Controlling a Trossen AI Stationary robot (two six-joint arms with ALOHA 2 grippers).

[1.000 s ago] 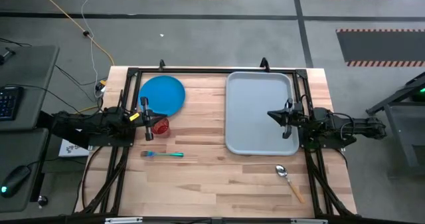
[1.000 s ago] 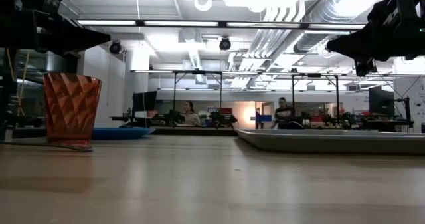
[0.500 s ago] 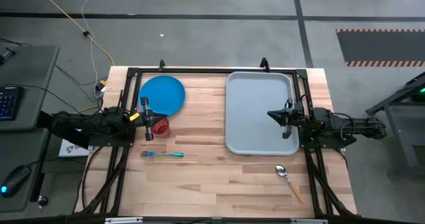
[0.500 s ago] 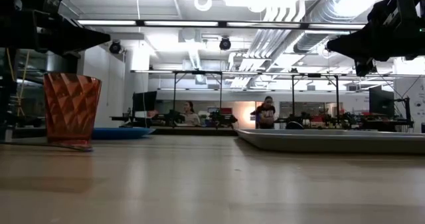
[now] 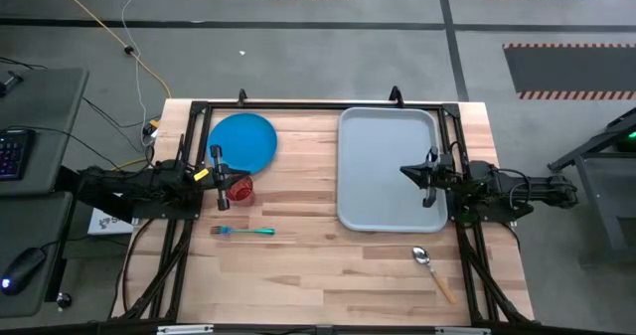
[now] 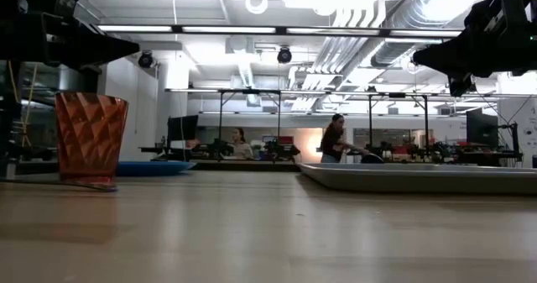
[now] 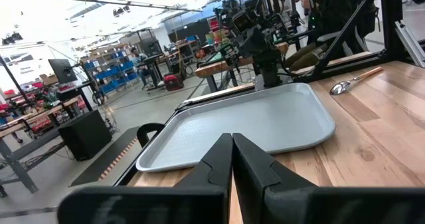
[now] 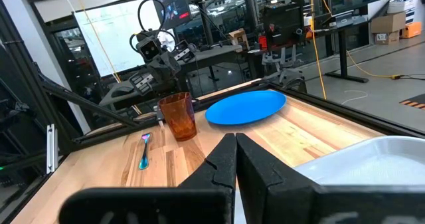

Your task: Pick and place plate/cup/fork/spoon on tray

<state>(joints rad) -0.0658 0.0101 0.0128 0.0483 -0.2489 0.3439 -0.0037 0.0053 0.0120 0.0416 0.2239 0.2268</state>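
My left gripper (image 5: 220, 180) hangs clenched on nothing just beside the cup (image 5: 239, 189); my right gripper (image 5: 411, 173) is clenched empty too, over the tray (image 5: 383, 136) near its right rim; the plate (image 5: 242, 142) lies flat left of the tray, touching nothing; the fork (image 5: 242, 232) sits below the cup; the spoon (image 5: 433, 270) rests off the tray's near right corner.

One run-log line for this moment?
left gripper: shut, by cup | right gripper: shut, over tray | plate, fork, spoon: on table
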